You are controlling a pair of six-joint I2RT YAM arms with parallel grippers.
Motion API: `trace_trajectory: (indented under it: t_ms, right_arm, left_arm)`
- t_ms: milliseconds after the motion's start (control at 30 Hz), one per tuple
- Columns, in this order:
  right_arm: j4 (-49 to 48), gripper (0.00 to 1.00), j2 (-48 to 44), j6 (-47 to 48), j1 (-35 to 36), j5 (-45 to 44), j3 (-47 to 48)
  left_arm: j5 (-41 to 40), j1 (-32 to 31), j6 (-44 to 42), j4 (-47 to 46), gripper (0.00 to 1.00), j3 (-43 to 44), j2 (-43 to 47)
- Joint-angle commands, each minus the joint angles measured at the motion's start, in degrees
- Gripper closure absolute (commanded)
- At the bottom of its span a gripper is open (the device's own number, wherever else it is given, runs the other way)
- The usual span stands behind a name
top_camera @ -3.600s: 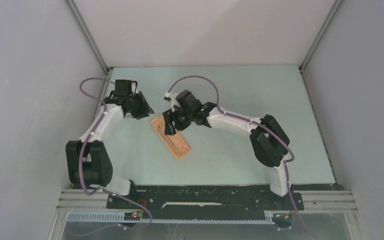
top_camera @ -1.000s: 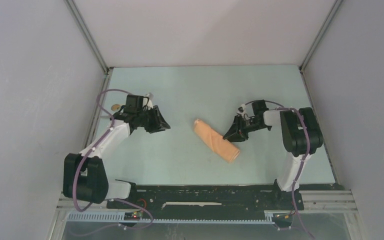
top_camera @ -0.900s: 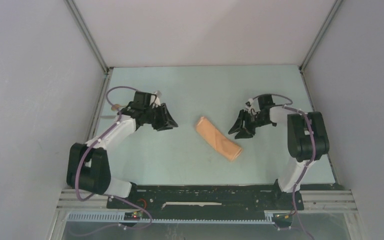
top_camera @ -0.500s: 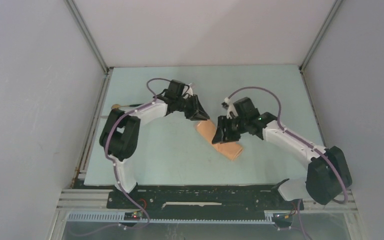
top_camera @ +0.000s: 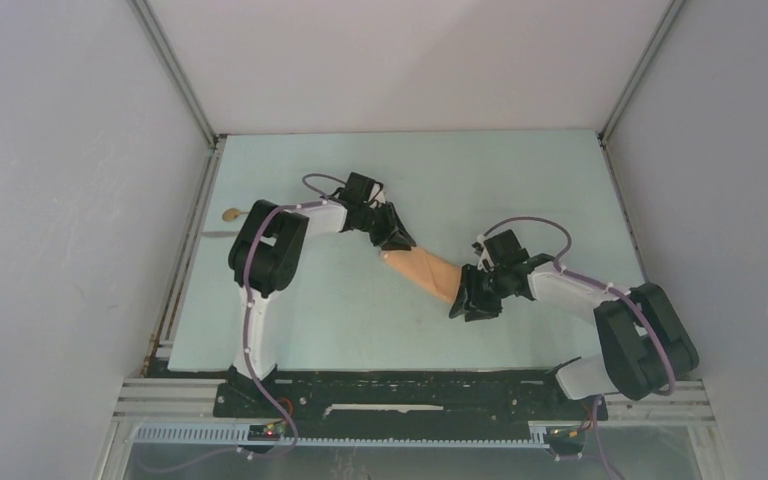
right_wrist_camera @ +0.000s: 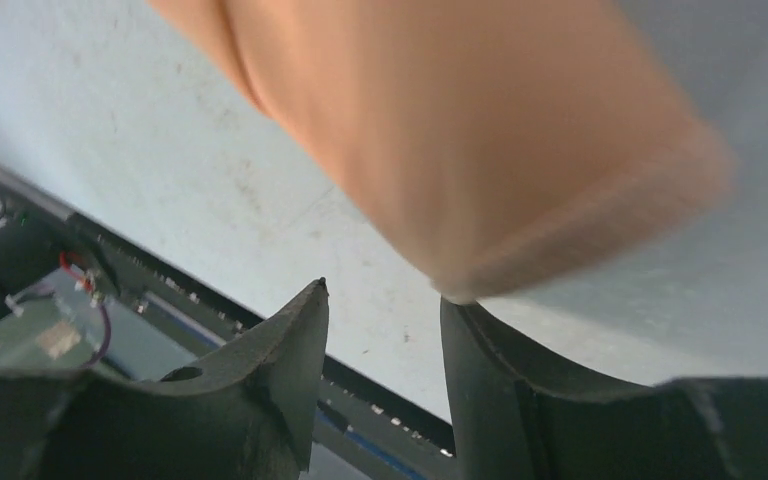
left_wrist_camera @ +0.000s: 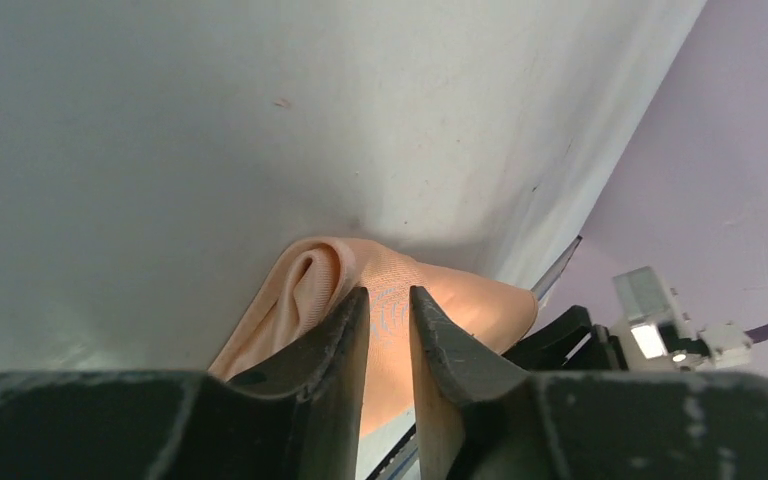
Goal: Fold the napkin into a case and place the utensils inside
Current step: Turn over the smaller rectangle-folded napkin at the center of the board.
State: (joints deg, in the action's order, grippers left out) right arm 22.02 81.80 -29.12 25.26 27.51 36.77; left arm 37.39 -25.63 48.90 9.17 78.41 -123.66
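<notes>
Case [top_camera: 422, 268] [left_wrist_camera: 310, 280] [right_wrist_camera: 460, 120]: a rolled peach oblong at the middle of the tabletop [top_camera: 340, 320]. It lies slantwise from far-left to near-right, with one arm at each end. Its far-left end shows a curled fold and its near-right end a hemmed edge.
Left arm [top_camera: 260, 250]: rises from the near edge and folds at a tall elbow on the side of the left edge. The forearm then runs right, with the wrist low over the tabletop.
Left jaws: narrow, set on the case's far-left end. In the left wrist view peach cloth shows beyond the slim gap between the two fingers [left_wrist_camera: 340, 340], not pinched there.
Right arm [top_camera: 580, 290]: elbow bent low towards the right edge, forearm stretched left, wrist close to the tabletop.
Right jaws: parted a middling way and holding nothing. In the right wrist view the case's blurred hem just meets the tip of one finger [right_wrist_camera: 500, 380], and the other finger stands apart from the cloth.
Spoon [top_camera: 230, 213]: its gold bowl lies by the left edge of the tabletop, well apart from the case.
</notes>
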Motion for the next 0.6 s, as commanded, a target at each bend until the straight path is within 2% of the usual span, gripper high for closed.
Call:
trace_trajectory:
  t_ms: [0, 100, 233, 367, 433, 467, 567]
  right_arm:
    - [2.3, 0.46, -4.4, -0.5, -2.3, -10.6, 0.5]
    - [6.2, 0.46, -5.2, 1.8, -3.0, -13.9, 2.4]
    - [13.0, 0.43, -7.0, 6.4, 2.6, -11.6, 10.9]
    - [9.9, 0.35, -6.9, 6.7, 5.9, -10.7, 18.0]
    - [9.4, 0.28, -2.1, 8.0, 6.2, -13.4, 23.5]
    - [7.7, 0.20, 0.7, 9.0, 6.0, -13.5, 26.4]
    - [2.5, 0.13, 12.7, 12.3, 4.5, -6.7, 36.1]
  left_arm:
    - [-3.9, 0.8, -2.4, 4.2, 0.68, 1.2, 3.4]
    - [-4.1, 1.2, -1.5, 4.5, 0.62, -1.9, 8.9]
    - [-3.4, 1.9, -4.2, 7.6, 0.55, -2.5, 19.4]
    - [-2.8, 4.7, -7.6, 11.9, 0.52, -1.9, 27.3]
    - [-4.7, 6.4, -10.9, 16.8, 0.51, -1.9, 31.3]
    - [-6.3, 7.2, -12.8, 19.0, 0.51, -2.1, 33.5]
    - [-10.0, 8.8, -17.1, 23.6, 0.50, -4.6, 40.0]
